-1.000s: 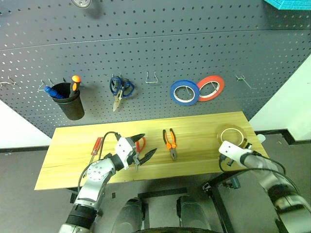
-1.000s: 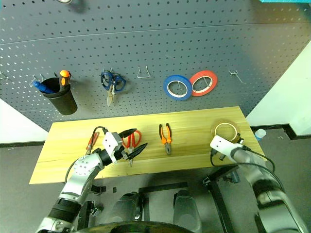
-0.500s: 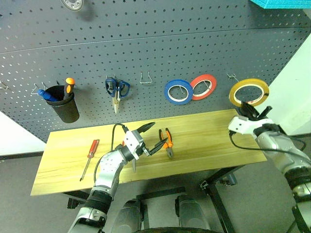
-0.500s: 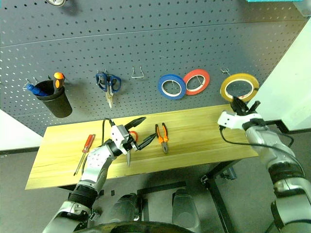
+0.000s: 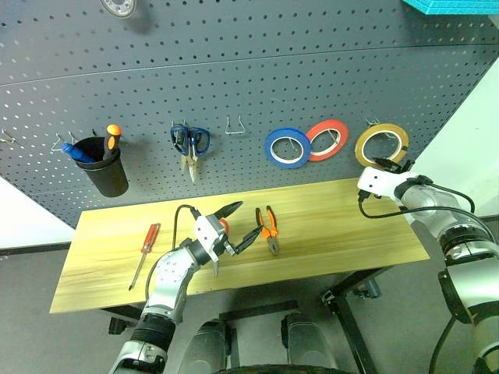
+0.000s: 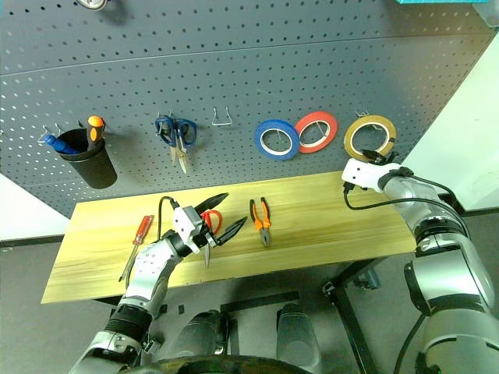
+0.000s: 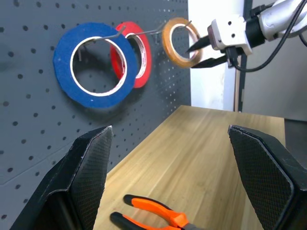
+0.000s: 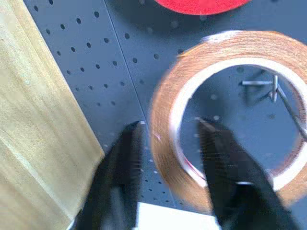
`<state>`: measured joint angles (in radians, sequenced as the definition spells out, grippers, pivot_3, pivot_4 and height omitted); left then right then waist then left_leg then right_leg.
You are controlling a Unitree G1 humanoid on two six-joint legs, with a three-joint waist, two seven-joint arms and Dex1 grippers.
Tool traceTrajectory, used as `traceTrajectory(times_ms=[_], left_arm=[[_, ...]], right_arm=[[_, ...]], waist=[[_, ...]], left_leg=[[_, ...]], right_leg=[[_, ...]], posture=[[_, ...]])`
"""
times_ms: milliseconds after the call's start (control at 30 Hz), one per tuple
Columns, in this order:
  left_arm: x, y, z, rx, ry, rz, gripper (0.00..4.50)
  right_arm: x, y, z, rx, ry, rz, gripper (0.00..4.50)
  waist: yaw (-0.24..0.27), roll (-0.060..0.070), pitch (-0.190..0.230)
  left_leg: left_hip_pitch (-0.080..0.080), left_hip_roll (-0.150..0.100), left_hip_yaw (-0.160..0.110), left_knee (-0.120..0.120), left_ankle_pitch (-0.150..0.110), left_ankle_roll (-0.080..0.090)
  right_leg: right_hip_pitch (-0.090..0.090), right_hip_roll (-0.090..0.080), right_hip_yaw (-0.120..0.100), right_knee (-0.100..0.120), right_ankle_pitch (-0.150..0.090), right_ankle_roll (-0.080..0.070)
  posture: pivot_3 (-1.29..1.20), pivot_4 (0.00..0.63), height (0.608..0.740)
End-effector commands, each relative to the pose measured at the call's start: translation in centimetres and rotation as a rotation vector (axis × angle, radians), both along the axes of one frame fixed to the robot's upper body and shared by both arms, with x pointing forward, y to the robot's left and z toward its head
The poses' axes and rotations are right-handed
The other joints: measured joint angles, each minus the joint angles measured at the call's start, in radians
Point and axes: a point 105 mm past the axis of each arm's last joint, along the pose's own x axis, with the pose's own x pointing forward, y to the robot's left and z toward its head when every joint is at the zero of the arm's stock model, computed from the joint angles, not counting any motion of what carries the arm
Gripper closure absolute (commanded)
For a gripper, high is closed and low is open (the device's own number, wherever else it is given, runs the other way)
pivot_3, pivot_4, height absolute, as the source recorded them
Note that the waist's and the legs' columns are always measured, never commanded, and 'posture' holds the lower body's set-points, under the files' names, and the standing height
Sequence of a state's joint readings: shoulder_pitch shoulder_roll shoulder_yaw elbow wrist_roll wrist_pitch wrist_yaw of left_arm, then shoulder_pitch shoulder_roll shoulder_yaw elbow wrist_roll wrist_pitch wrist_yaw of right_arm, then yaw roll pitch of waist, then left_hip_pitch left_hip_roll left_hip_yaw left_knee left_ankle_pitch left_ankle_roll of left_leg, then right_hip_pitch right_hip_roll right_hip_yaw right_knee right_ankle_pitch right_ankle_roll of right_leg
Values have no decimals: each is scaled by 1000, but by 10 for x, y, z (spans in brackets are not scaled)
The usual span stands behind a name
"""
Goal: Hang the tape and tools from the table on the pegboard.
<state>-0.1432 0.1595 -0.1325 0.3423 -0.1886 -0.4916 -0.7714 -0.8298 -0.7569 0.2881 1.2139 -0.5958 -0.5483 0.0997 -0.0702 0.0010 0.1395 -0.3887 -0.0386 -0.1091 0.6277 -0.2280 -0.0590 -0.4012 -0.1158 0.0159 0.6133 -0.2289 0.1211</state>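
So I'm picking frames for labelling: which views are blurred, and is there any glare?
Right wrist view: the yellow tape and the claw's fingers are smeared and soft. Left wrist view: its near fingers are out of focus, the blue roll sharp. Left eye view: crisp, with mild sheen on the pegboard and curved edges.

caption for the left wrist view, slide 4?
Yellow tape on its pegboard hook beside red and blue rolls, right gripper jaws apart around its rim; pliers left on the table.

Yellow tape (image 5: 381, 145) on pegboard (image 5: 249, 70) hook; pliers (image 5: 270, 228), screwdriver (image 5: 145, 251) on table (image 5: 335, 226).
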Motion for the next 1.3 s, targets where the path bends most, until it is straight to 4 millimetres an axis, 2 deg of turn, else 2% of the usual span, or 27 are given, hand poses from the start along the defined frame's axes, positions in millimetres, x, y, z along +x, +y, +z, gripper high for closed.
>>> traceTrajectory(times_ms=[33, 100, 167, 267, 400, 467, 533, 667, 800, 900, 1133, 1300], left_arm=[[0, 7, 10, -9, -46, 28, 466], [0, 10, 9, -1, -44, 41, 466], [4, 19, 5, 20, -20, 76, 466], [8, 32, -6, 78, 38, 107, 466], [9, 48, -27, 168, 162, 113, 466], [8, 65, -46, 283, 250, 115, 466], [9, 80, -55, 354, 289, 141, 466], [6, 98, -61, 402, 327, 146, 466], [0, 116, -72, 459, 403, 158, 466], [-15, 129, -83, 500, 473, 121, 466], [-35, 132, -78, 420, 515, 28, 466], [-41, 134, -79, 416, 525, 8, 466]], right_arm=[[5, 7, 18, 31, -64, 32, 1431], [2, 16, 10, 40, -39, 76, 828], [-10, 45, -20, 115, 91, 201, 828], [-28, 80, -52, 254, 220, 296, 828], [-44, 116, -77, 458, 351, 298, 828], [-52, 144, -97, 570, 468, 268, 828], [-57, 163, -107, 638, 552, 229, 828], [-55, 185, -114, 757, 665, 93, 34], [-53, 206, -116, 840, 728, -10, 34], [-49, 224, -117, 939, 769, -145, 34], [-38, 248, -111, 1018, 789, -260, 34], [-36, 262, -115, 991, 810, -289, 34]], waist=[[0, 0, 0], [0, 0, 0], [1, -1, 0], [-2, -3, -1], [-3, 0, 1], [-3, 0, 2], [-7, -1, 1], [4, 1, 3], [2, 1, 3], [-2, 1, 3], [1, 1, 3], [-2, 1, 3]], left_leg=[[0, 0, 0, 0, 0, 0], [1, 0, 0, 0, 0, 0], [1, 0, 0, 0, 0, 0], [8, 1, -1, -2, -1, 1], [14, 1, -1, -4, -1, 1], [13, 1, 0, -2, -1, 1], [14, 2, -1, -1, -1, 1], [13, 3, -4, -1, -1, 1], [11, 2, -4, -2, -1, 1], [10, 2, -4, -5, -1, 1], [10, 3, -6, -15, -1, 1], [9, 3, -6, -15, -1, 1]], right_leg=[[0, 0, 0, 0, 0, 0], [0, 0, 0, 0, 0, 0], [1, 0, 0, 1, 0, 0], [7, 2, 0, 0, -3, 4], [11, 2, 1, 0, -3, 4], [11, 2, 2, 2, -3, 4], [10, 3, 2, 3, -3, 3], [7, 5, 2, 6, -3, 2], [5, 4, 2, 5, -3, 2], [2, 4, 2, 5, -3, 2], [-5, 7, 2, 7, -2, -4], [-6, 7, 3, 6, -2, -4]], posture=[[-71, 72, 740], [-75, 75, 740], [-85, 79, 740], [-94, 87, 740], [-101, 91, 740], [-103, 98, 740], [-99, 101, 740], [-90, 109, 740], [-83, 113, 740], [-73, 116, 740], [-64, 116, 740], [-60, 116, 740]])
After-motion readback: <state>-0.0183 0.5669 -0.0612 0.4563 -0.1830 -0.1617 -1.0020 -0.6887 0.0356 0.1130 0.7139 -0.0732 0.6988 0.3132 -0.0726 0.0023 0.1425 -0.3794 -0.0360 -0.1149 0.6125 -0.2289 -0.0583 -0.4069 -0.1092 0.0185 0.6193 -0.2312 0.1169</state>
